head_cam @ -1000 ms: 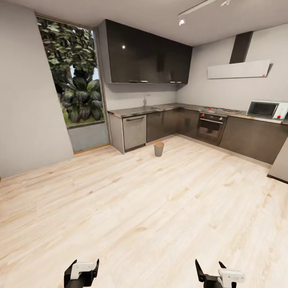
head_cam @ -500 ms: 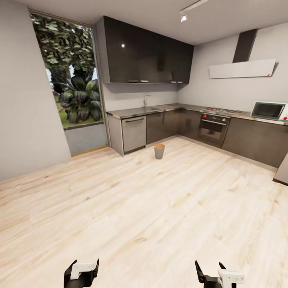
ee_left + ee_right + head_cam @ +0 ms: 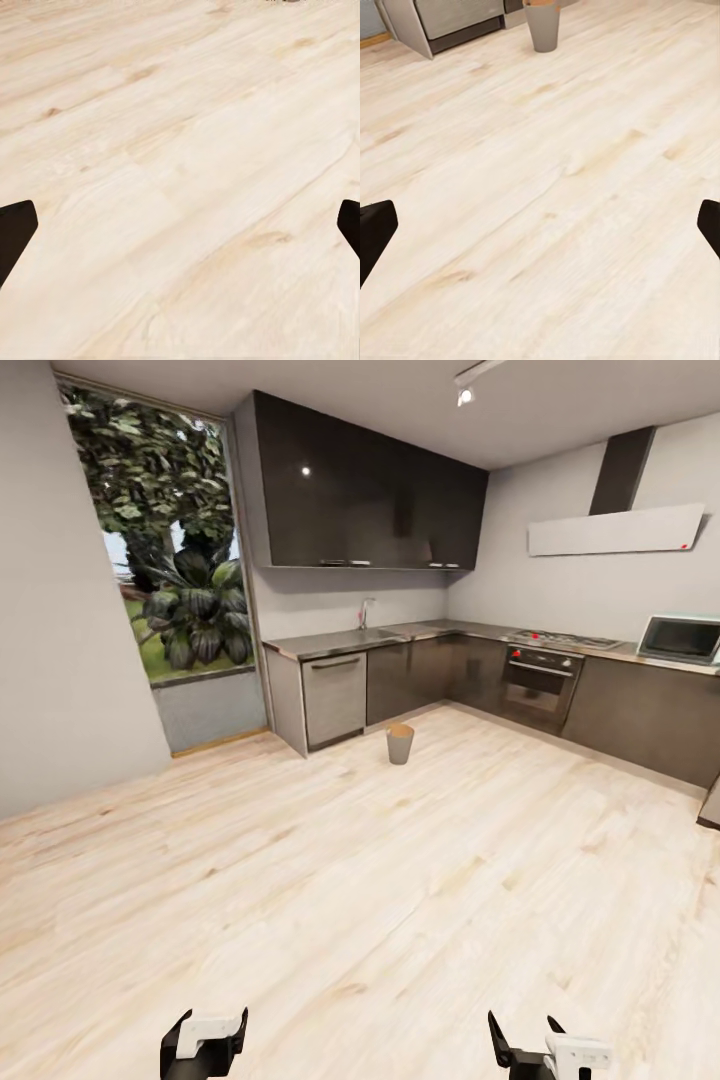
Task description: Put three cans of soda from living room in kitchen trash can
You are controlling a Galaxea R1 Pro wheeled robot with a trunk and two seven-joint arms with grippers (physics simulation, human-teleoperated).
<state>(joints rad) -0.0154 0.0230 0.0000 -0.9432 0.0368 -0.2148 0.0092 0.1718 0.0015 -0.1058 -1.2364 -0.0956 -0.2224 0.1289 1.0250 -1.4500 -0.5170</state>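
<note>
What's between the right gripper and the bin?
Just bare pale wood floor. Head view shows nothing between the right gripper and the bin; the right wrist view shows the same open planks up to the bin.

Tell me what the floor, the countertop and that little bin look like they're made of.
Floor: pale wood planks, grain and seams visible, matte. Countertop: likely steel, grey and reflective. Trash can: smooth beige-grey, perhaps plastic; too small to tell.

Home kitchen: oven [image 3: 538, 682], sink tap [image 3: 364, 611]
</note>
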